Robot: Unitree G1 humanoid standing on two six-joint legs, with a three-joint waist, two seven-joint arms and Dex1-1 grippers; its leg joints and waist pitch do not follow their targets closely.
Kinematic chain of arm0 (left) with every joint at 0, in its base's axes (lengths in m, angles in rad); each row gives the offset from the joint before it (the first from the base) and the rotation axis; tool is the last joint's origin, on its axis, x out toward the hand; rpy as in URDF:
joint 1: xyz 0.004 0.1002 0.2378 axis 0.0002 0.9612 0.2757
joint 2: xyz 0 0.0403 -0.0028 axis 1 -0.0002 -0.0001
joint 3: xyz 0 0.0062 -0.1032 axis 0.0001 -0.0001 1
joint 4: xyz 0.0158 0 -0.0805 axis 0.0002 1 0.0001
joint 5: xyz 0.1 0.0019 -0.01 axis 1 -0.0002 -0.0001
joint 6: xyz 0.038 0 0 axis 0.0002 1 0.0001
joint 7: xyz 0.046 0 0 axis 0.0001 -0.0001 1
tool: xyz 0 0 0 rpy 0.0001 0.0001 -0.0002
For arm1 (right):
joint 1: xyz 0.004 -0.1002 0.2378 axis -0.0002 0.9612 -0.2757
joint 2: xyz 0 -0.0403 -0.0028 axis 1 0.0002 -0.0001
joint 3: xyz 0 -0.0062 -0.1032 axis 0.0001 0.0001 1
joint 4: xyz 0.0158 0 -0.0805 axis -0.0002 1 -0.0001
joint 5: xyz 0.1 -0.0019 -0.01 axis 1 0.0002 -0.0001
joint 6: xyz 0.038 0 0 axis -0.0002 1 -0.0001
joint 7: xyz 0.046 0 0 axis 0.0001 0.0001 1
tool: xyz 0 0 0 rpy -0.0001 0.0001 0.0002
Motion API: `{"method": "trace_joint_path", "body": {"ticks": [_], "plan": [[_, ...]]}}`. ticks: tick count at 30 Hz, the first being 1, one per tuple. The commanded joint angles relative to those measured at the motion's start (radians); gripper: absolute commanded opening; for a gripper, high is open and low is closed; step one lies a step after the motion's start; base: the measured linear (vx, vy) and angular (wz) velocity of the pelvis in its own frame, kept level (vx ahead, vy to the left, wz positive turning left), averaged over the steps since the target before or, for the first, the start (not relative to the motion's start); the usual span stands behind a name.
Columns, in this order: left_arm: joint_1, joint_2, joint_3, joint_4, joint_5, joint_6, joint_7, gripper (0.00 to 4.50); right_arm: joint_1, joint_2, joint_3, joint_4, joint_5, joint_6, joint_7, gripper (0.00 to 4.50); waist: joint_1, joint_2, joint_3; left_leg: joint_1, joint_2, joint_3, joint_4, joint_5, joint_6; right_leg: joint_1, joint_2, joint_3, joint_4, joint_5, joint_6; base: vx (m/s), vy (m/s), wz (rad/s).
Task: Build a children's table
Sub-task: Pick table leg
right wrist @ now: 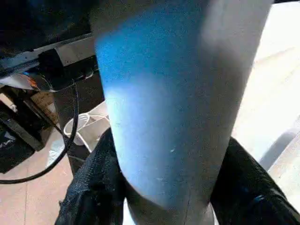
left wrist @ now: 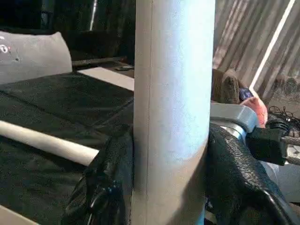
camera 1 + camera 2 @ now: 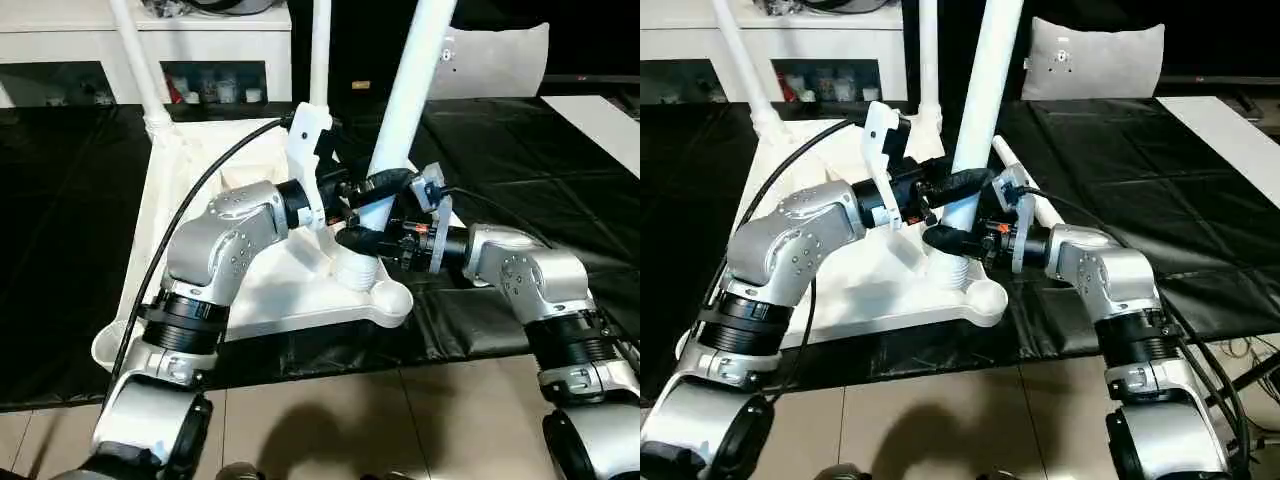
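Left eye view: leg [image 3: 405, 105] in corner socket [image 3: 358, 270]

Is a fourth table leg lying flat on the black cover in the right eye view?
Yes, one white leg lies flat on the black cover beside the tabletop, behind the right gripper.

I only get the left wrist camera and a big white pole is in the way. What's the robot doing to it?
Observer: Both grippers are around one leg. The left gripper is higher up and the right gripper is just above the leg's threaded bottom end.
Operator: Is it in its hole yet?
Observer: That end sits at the near corner socket of the upside-down table top.
Operator: How many legs are up already?
Observer: Two more legs stand at the far corners, and a fourth lies on the black work table.
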Motion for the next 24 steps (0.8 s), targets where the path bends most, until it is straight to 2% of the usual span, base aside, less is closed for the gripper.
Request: {"method": "trace_joint_path", "body": {"ticks": [1,4,7,8,10,13,15,18,19,20,21,24], "plan": [[-0.003,-0.018,0.002,-0.036,-0.040,0.009,-0.006,2.54,0.015,0.008,-0.017,-0.004,-0.010,-0.034,-0.028,1.92,0.002,-0.015,-0.080,-0.003,0.011,0.007,-0.057,-0.080,0.047,0.073,-0.058,0.046,-0.074,-0.271,-0.138,0.000,0.000,0.00],[0.000,-0.028,0.014,-0.053,-0.069,0.022,-0.014,2.81,0.020,0.020,-0.017,0.000,-0.035,-0.086,-0.055,1.91,0.002,-0.016,-0.080,-0.004,0.010,0.007,-0.058,-0.079,0.043,0.073,-0.058,0.046,-0.073,-0.268,-0.141,0.000,0.000,0.00],[0.009,-0.060,0.048,-0.094,-0.129,0.051,-0.020,3.00,0.006,0.041,-0.034,0.007,-0.029,-0.045,-0.113,1.91,-0.002,-0.014,-0.079,-0.004,0.010,0.007,-0.057,-0.080,0.046,0.074,-0.058,0.046,-0.073,-0.264,-0.149,0.000,0.000,0.00],[0.009,-0.061,0.049,-0.095,-0.131,0.052,-0.021,3.00,0.005,0.041,-0.034,0.007,-0.029,-0.044,-0.114,1.91,-0.001,-0.015,-0.079,-0.003,0.011,0.007,-0.058,-0.081,0.046,0.074,-0.058,0.046,-0.074,-0.263,-0.152,0.000,0.000,0.00],[0.015,-0.072,0.057,-0.110,-0.161,0.067,-0.031,3.40,0.005,0.040,-0.023,0.007,-0.038,-0.044,-0.114,1.91,0.000,-0.015,-0.079,-0.003,0.011,0.007,-0.058,-0.082,0.047,0.074,-0.058,0.046,-0.073,-0.262,-0.154,0.000,0.000,0.00],[0.027,-0.081,0.053,-0.133,-0.192,0.083,-0.046,3.46,0.009,0.038,-0.006,0.014,-0.052,-0.067,-0.100,1.90,0.000,-0.015,-0.077,-0.003,0.011,0.007,-0.059,-0.091,0.048,0.073,-0.057,0.046,-0.076,-0.281,-0.144,0.000,0.000,0.00],[0.033,-0.085,0.051,-0.141,-0.202,0.090,-0.052,3.84,0.013,0.040,-0.004,0.015,-0.056,-0.084,-0.099,1.89,0.000,-0.016,-0.077,-0.003,0.011,0.008,-0.059,-0.093,0.045,0.073,-0.057,0.046,-0.076,-0.292,-0.135,0.000,0.000,0.00],[0.041,-0.096,0.060,-0.152,-0.220,0.108,-0.058,3.91,0.020,0.043,-0.001,0.010,-0.060,-0.097,-0.101,1.89,-0.001,-0.016,-0.078,-0.003,0.011,0.007,-0.058,-0.087,0.048,0.073,-0.057,0.047,-0.076,-0.290,-0.131,0.000,0.000,0.00],[0.044,-0.097,0.062,-0.155,-0.224,0.111,-0.057,4.18,0.021,0.044,-0.003,0.009,-0.059,-0.097,-0.103,1.89,-0.002,-0.017,-0.077,-0.004,0.010,0.008,-0.058,-0.086,0.050,0.073,-0.055,0.046,-0.076,-0.284,-0.132,0.000,0.000,0.00],[0.048,-0.093,0.064,-0.157,-0.224,0.106,-0.052,4.30,0.021,0.044,-0.008,0.007,-0.057,-0.093,-0.108,1.89,-0.002,-0.013,-0.078,-0.004,0.010,0.007,-0.058,-0.087,0.050,0.073,-0.055,0.046,-0.077,-0.283,-0.131,0.000,0.000,0.00],[0.052,-0.085,0.066,-0.156,-0.213,0.094,-0.044,4.34,0.020,0.046,-0.019,0.009,-0.059,-0.094,-0.122,1.89,-0.001,-0.008,-0.078,-0.003,0.011,0.006,-0.059,-0.087,0.049,0.073,-0.056,0.046,-0.075,-0.279,-0.133,0.000,0.000,0.00],[0.060,-0.055,0.070,-0.156,-0.181,0.069,-0.030,4.48,0.022,0.043,-0.043,0.007,-0.049,-0.089,-0.142,1.89,-0.003,-0.009,-0.077,-0.002,0.011,0.006,-0.060,-0.098,0.042,0.073,-0.054,0.046,-0.078,-0.284,-0.132,0.000,0.000,0.00]]}}
